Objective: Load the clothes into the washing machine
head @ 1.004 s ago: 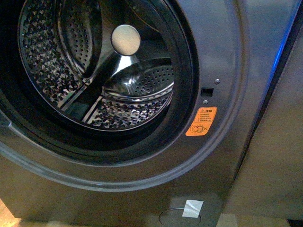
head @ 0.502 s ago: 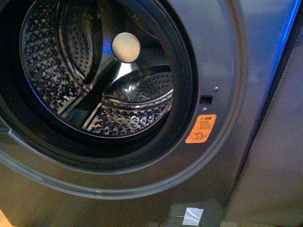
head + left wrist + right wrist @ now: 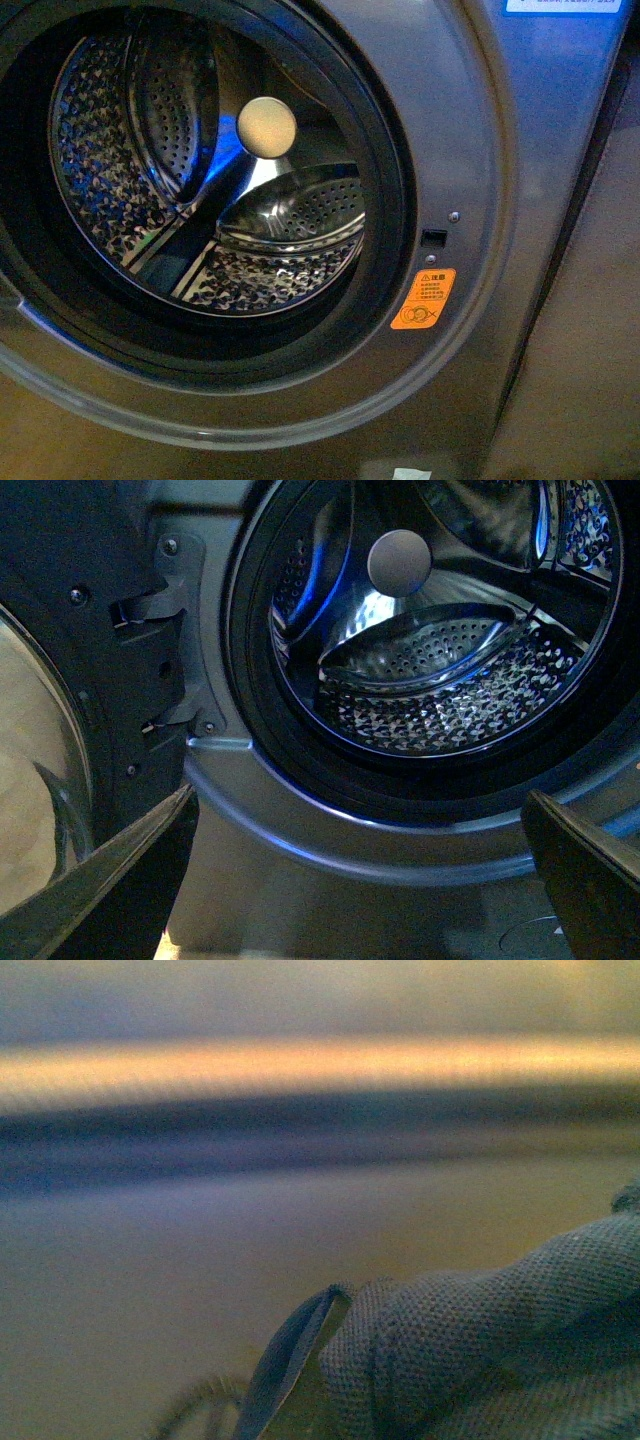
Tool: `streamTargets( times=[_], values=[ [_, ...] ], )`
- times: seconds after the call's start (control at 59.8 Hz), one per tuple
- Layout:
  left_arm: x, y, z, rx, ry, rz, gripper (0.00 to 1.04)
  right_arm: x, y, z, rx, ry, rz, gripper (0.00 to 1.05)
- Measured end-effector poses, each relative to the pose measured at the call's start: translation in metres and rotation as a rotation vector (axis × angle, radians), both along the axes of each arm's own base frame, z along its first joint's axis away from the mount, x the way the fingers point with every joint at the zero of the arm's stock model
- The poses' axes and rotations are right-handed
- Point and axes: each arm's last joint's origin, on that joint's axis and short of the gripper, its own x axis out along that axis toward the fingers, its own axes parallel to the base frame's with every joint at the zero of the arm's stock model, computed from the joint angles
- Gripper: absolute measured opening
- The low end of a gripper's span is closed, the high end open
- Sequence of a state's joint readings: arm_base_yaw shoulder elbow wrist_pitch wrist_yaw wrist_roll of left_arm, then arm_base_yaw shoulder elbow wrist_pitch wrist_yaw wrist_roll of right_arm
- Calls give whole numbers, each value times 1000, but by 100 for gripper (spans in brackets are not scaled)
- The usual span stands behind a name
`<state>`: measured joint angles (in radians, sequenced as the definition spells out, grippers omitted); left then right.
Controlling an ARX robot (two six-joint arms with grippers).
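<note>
The grey washing machine (image 3: 470,120) fills the front view, its round porthole open onto the perforated steel drum (image 3: 270,265) with a cream hub (image 3: 267,127). An orange sticker (image 3: 423,299) sits right of the opening. Neither arm shows there. In the left wrist view my left gripper (image 3: 360,880) is open and empty, its dark fingers (image 3: 110,890) wide apart in front of the machine's lower rim (image 3: 330,830), facing the drum (image 3: 440,680). In the right wrist view the clothes (image 3: 470,1330), a dark knitted fabric, bunch close to the camera, held by my shut right gripper, whose jaws are hidden.
The open door (image 3: 60,730) with its glass bowl hangs beside the porthole in the left wrist view. A latch slot (image 3: 433,238) sits right of the opening. A beige panel (image 3: 580,380) stands right of the machine. The right wrist view's background is blurred.
In the front view the drum, sticker and latch have shifted downward in the picture, so the view has risen. The white tape at the bottom has nearly left the frame.
</note>
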<state>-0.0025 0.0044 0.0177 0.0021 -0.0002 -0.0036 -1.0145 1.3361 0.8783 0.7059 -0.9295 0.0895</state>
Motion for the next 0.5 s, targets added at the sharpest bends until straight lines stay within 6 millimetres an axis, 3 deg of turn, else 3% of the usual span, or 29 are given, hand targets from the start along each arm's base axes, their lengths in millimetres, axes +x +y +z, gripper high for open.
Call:
streamTargets(
  times=[0.234,0.385,0.502],
  values=[
    [0,0,0,0,0,0,98,8,46,109,-41,-192,130,5],
    [0,0,0,0,0,0,98,16,97,201,-23,-311,237,5],
    [0,0,0,0,0,0,98,19,137,246,-3,-338,319,5]
  ],
)
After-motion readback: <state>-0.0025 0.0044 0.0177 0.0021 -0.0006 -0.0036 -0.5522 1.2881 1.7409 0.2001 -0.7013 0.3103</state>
